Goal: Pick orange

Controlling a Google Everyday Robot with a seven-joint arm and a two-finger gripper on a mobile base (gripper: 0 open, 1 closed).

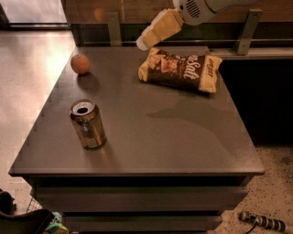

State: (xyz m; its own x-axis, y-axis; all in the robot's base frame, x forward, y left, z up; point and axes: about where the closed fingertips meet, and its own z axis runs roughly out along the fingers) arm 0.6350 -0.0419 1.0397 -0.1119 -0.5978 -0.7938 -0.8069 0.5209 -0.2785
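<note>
Orange [80, 64] at worktop [160, 137] back-left corner, well apart from can [88, 123]; pincer [145, 40] hovers near bag [181, 68], open and empty; best approach: cross leftward, descend centred over fruit.

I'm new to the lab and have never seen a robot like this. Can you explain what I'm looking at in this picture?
One camera looks down on a grey table; where it is mounted is not known. The white arm at the top belongs to a wheeled robot; its cream end is the gripper, which grabs things. It hangs in the air over the table's far side, by the left end of the chip bag. An orange lies far left; an open can stands nearer the front. The orange is the target; it sits untouched, and I see nothing held.
</note>
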